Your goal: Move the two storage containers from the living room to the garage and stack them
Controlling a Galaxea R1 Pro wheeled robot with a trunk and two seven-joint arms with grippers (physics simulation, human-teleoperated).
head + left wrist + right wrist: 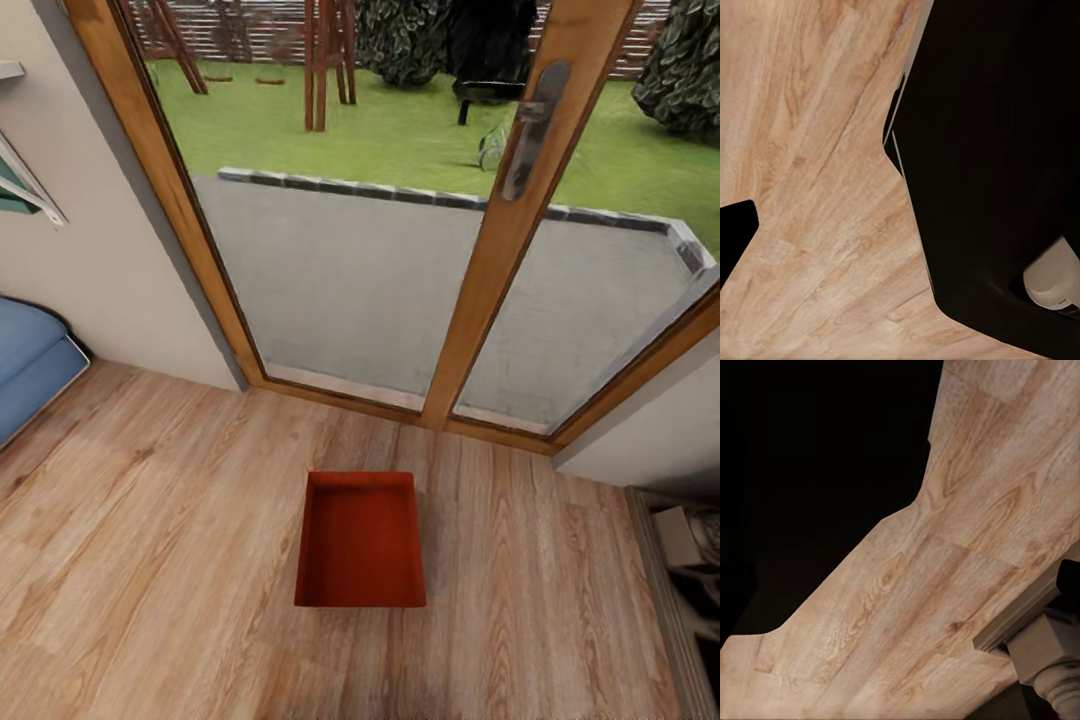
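One storage container (360,540) sits flat on the light wood-plank floor (150,560) of the living room, a little way in from the glass doors (350,270). It is an orange-red rectangular box, open-topped, with low straight walls and a plain smooth inside, its long side running toward the doors. The doors have warm wooden frames and a grey metal handle (533,125); through the panes appear a grey paved patio with a stone edge and a lawn beyond it. A blue cushioned sofa edge (30,365) shows by the cream wall (90,260).

In the left wrist view, grained planks (810,172) lie beside a large black body, probably part of the robot's own base (997,165). In the right wrist view, similar planks (945,607) meet a pale turned furniture leg (1057,675). Whether either gripper's fingers are spread or closed cannot be told.
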